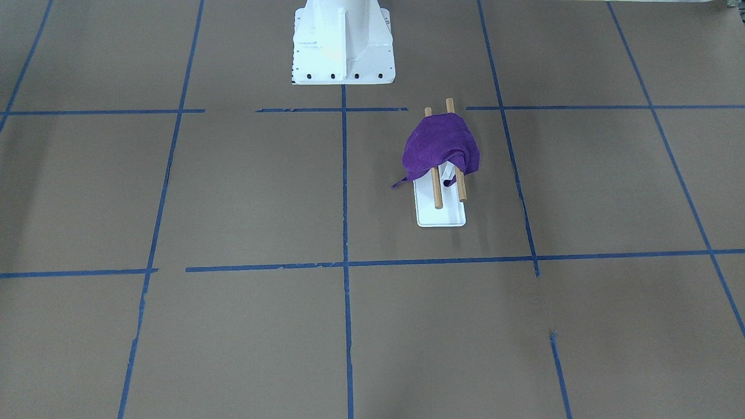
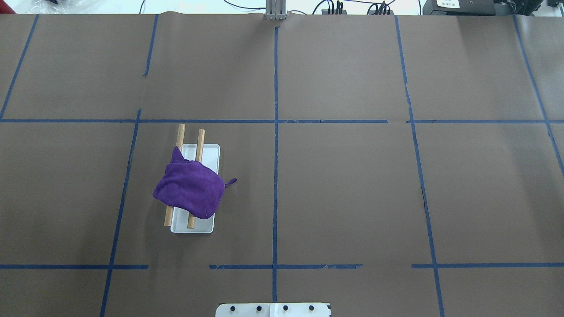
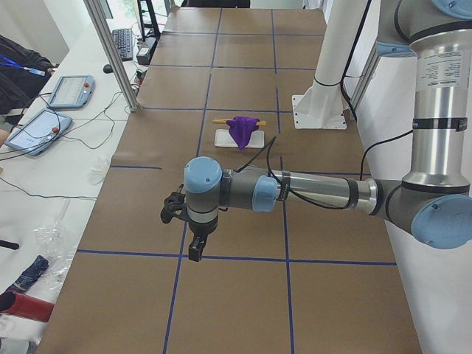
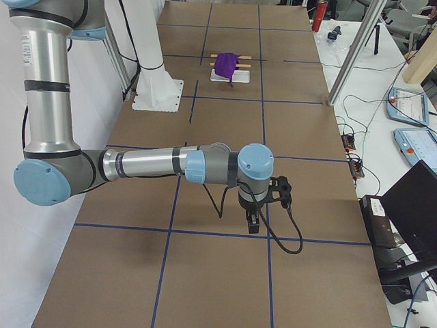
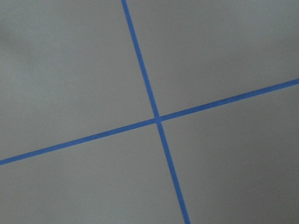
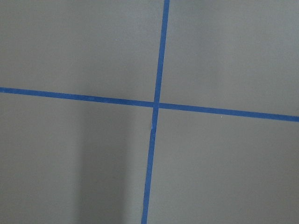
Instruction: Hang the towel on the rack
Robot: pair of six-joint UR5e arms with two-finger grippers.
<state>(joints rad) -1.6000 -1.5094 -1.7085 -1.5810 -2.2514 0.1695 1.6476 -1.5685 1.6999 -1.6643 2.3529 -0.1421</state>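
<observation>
The purple towel (image 1: 439, 148) lies draped over both brown dowels of the rack (image 1: 442, 216), bunched toward the robot's end, with a corner hanging to the side. It shows left of centre in the overhead view, towel (image 2: 189, 189) on rack (image 2: 208, 154). Neither gripper shows in the overhead or front view. The left gripper (image 3: 195, 251) hangs above the table far from the rack (image 3: 225, 138). The right gripper (image 4: 253, 222) hangs likewise, far from the towel (image 4: 227, 63). I cannot tell whether either is open or shut. Both wrist views show only brown paper and crossed blue tape.
The white bolted robot pedestal (image 1: 343, 46) stands at the table's robot side, also in the overhead view (image 2: 273, 309). Blue tape lines grid the brown paper. Tablets and cables (image 3: 44, 118) lie on the side bench; a laptop (image 4: 410, 205) is at the other end.
</observation>
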